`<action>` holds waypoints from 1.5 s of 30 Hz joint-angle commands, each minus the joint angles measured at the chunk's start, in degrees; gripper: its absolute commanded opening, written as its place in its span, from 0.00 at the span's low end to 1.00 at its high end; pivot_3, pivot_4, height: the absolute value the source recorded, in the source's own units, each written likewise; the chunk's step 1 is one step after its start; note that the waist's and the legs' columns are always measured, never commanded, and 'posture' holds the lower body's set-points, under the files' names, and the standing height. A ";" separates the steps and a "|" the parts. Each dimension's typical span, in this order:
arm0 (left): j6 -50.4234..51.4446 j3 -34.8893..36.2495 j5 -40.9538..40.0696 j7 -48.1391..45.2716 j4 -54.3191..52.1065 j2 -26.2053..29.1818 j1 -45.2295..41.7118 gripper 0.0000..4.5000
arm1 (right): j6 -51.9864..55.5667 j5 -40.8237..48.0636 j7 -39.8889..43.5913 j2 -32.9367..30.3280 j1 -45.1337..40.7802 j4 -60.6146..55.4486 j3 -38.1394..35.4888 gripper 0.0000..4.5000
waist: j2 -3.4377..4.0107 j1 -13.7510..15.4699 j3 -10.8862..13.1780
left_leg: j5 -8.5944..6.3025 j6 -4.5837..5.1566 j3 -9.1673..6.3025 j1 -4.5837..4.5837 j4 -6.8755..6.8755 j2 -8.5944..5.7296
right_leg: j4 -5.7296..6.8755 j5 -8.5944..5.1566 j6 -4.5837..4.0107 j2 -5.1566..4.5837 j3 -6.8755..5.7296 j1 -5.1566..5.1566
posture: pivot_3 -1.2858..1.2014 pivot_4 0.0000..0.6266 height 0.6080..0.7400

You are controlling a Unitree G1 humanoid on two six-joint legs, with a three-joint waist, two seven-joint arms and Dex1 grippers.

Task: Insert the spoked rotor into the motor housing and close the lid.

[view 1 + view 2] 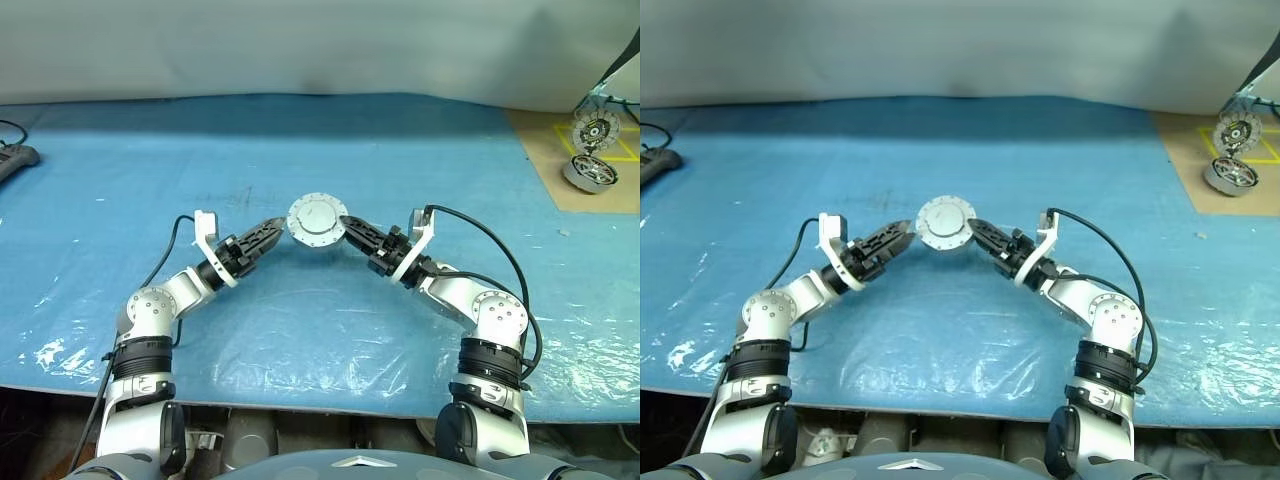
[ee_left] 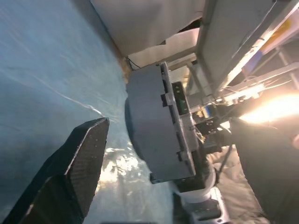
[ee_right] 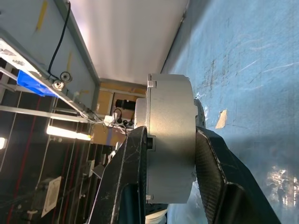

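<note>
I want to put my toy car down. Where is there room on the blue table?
Plenty of bare blue sheet lies behind the motor housing and off to the left. It's crowded in the middle between both pincers, and at the far right corner by the spare unit.

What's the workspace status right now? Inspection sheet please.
Surface: blue plastic sheet, wrinkled; tan board at far right.
Job's things: motor housing with lid on, held above the sheet.
Clutter: spare unit and upright ribbed disc on the board; dark device at far left.
Claws: right claw clamps the housing; left claw open beside it.
Cables: black cables along both arms.
Surroundings: pale backdrop.
</note>
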 commanded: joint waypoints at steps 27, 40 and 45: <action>-7.53 -2.47 5.95 4.21 4.74 -10.25 -6.27 0.61 | -4.61 4.03 -5.80 -2.56 1.15 -4.10 5.47 0.25 | -0.02 0.14 0.01 | 0.00 0.00 -0.23 -0.18 0.53 -0.02 | 0.17 0.13 0.20 -0.05 -0.14 0.08 | 0.52 0.24 1.00; -9.53 0.97 3.82 8.70 4.25 -10.60 -9.43 0.54 | -5.76 4.55 -1.23 -4.72 1.09 -3.31 8.55 0.77 | -0.02 0.12 0.01 | 0.00 0.00 -0.28 -0.22 0.74 -0.02 | 0.35 0.13 0.21 -0.05 -0.13 0.07 | 0.52 0.24 1.00; -12.02 4.06 3.91 10.18 5.96 -9.40 -11.17 0.54 | -6.86 3.53 -2.05 -5.08 1.37 -4.00 8.05 0.77 | -0.02 0.08 0.02 | 0.00 0.00 -0.31 -0.21 0.85 0.00 | 0.49 0.13 0.21 -0.05 -0.12 0.07 | 0.52 0.24 1.00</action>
